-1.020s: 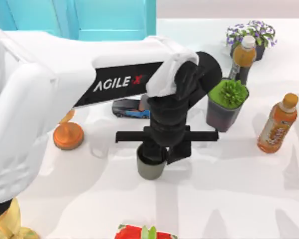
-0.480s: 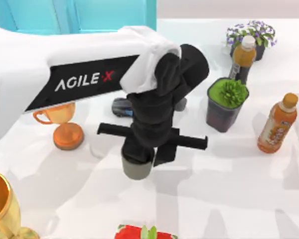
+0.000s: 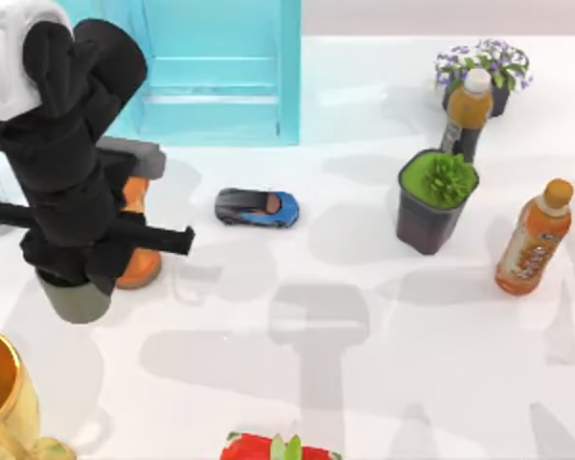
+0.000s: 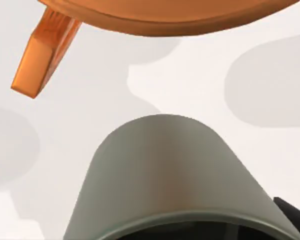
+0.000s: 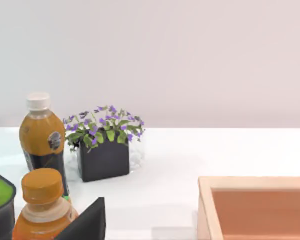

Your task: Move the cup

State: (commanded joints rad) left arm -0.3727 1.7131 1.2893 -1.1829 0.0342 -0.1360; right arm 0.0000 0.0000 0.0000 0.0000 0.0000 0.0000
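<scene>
Our left gripper (image 3: pixel 74 280) is closed around the cup (image 3: pixel 75 299) at the table's (image 3: pixel 364 383) left side, just beside the orange trophy (image 3: pixel 134 264); the right arm is parked.

- A glossy white tabletop (image 3: pixel 364 383) spreads across the top view, mottled with soft grey shadows.
- At its far edge, left of centre, stands a turquoise shelf-like unit (image 3: pixel 216 72).
- In the right wrist view a plain, pale pinkish-grey wall (image 5: pixel 190 55) rises behind the tabletop, evenly lit.
</scene>
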